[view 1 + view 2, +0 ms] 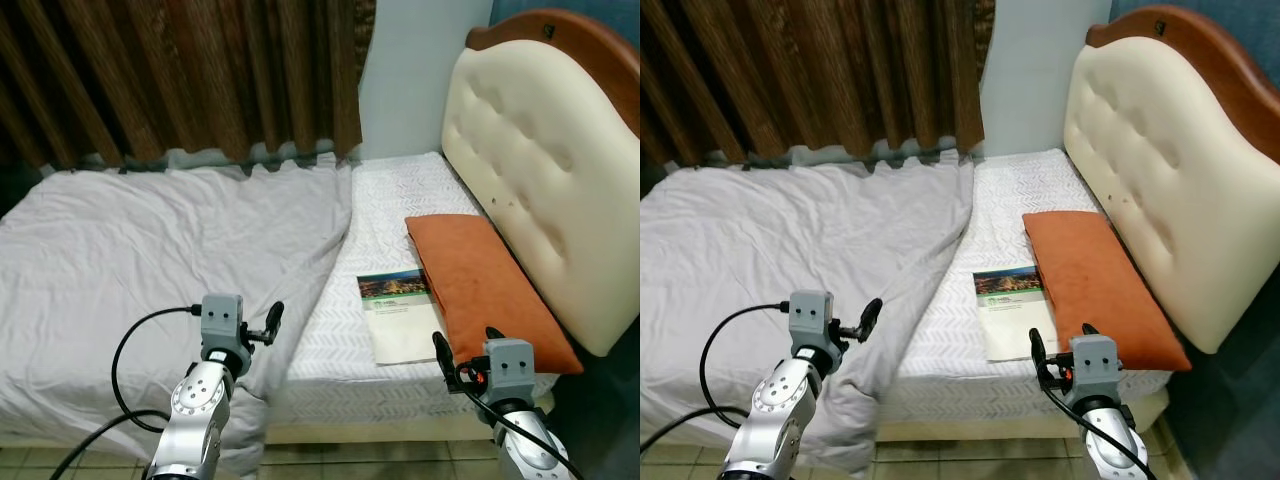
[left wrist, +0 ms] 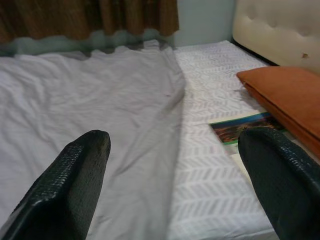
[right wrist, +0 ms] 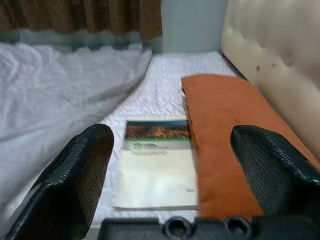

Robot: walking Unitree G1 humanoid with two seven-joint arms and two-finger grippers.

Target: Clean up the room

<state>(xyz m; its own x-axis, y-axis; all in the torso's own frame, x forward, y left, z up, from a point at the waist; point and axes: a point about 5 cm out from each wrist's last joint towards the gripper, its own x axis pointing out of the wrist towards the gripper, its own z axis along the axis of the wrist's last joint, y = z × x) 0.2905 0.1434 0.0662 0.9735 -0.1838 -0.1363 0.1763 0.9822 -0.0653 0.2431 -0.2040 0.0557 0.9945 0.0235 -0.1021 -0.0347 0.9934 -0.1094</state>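
The robot is at the long side of the bed [image 1: 390, 200], and both arms are held up in front of it. The left gripper [image 2: 175, 200] has its fingers [image 2: 70, 185] spread wide with nothing between them. It hangs over the front edge of the bed, where the grey blanket [image 1: 150, 250] ends in a loose fold. The right gripper [image 3: 172, 175] is spread wide too and holds nothing. It points at the book [image 3: 157, 162], which lies flat near the front edge of the bed, with its side touching the orange pillow [image 1: 480, 285]. The pillow lies along the padded headboard [image 1: 550, 160], at the head end where a pillow belongs. The blanket covers only the foot end and its edge is wrinkled, so the white mattress cover shows at the head end. I think the book is the thing out of place, because it was left on the bed. I think the right arm is only held up in front while the robot moves along the bed. Brown curtains [image 1: 180, 70] hang behind the far edge of the bed.
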